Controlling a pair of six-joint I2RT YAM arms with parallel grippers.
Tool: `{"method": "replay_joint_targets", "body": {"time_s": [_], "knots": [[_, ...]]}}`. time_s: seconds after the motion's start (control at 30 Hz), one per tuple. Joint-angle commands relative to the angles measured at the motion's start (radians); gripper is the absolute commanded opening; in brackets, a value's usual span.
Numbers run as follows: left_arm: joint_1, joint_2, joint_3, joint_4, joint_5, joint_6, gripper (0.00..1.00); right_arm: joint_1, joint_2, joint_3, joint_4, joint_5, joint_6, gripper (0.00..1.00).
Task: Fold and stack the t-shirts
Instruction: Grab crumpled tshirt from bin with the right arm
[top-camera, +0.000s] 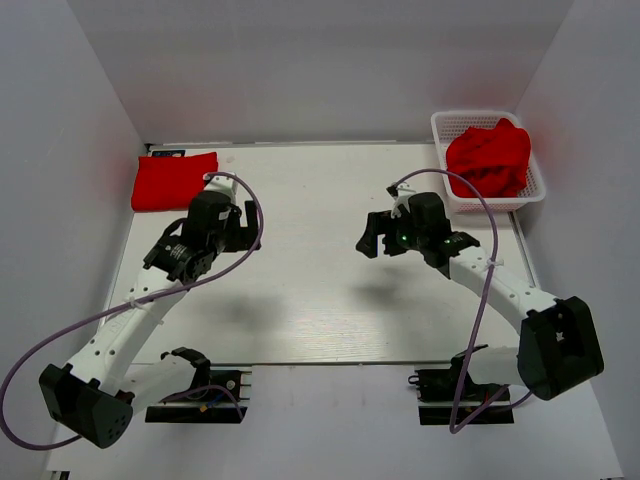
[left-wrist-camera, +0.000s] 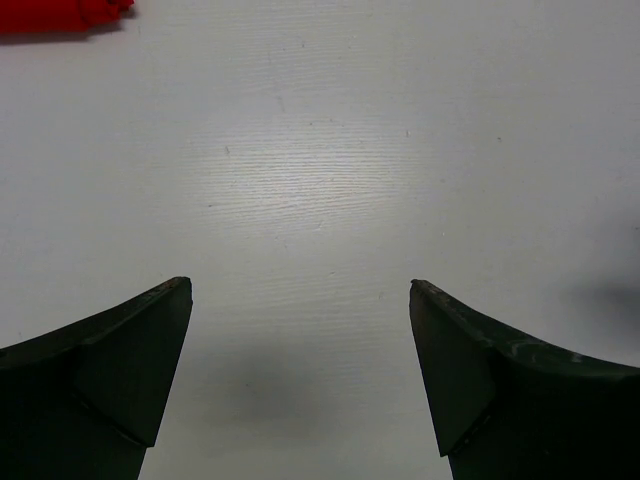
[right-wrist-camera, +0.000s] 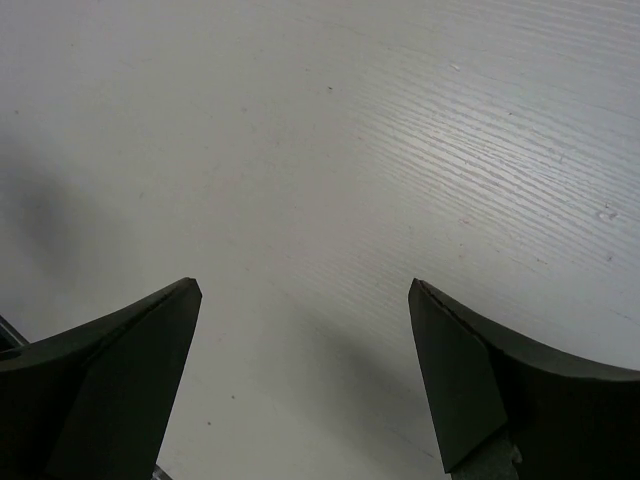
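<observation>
- One folded t-shirt (top-camera: 175, 181) lies flat as a neat red rectangle, ahead of the left claw (left-wrist-camera: 300, 285) and off to its left. It sits well apart from the fingers, near the table's far corner. That placement looks chosen as the stacking spot, out of the way of the folding area.
- The unfolded t-shirts (top-camera: 490, 158) are heaped in a crumpled red mound beyond the right claw (right-wrist-camera: 303, 283) and to its right. They look bunched because they have not been spread out yet, so most of the task seems to lie ahead.
- The left claw is spread wide with nothing between its fingers. It hangs over the tabletop, and only a red corner of the folded shirt shows at the top left of its wrist view.
- The right claw is likewise spread apart and grips nothing, poised above the tabletop short of the heap. By my reading, it is best placed to fetch the next shirt.
- The white basket (top-camera: 470, 119) holds that heap, beyond and to the right of the right claw, at the table's far edge.
- The table (top-camera: 320, 290) stretches white between the two claws, a likely place to lay out the next shirt.
</observation>
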Motion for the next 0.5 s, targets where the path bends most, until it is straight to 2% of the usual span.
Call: {"method": "replay_joint_targets", "body": {"time_s": [0.0,0.33,0.43,0.47], "knots": [[0.002,-0.024,-0.008,0.029,-0.016,-0.004,1.00,0.004,0.012,0.036,0.054,-0.033,0.025,0.90],[0.002,-0.024,-0.008,0.020,0.005,-0.004,1.00,-0.001,0.048,0.037,0.074,0.056,0.012,0.90],[0.002,-0.015,-0.008,0.020,0.024,-0.004,1.00,-0.008,0.097,0.134,-0.021,0.198,-0.001,0.90],[0.002,-0.015,-0.008,0.020,0.037,-0.004,1.00,-0.013,0.110,0.155,-0.030,0.311,-0.001,0.90]]}}
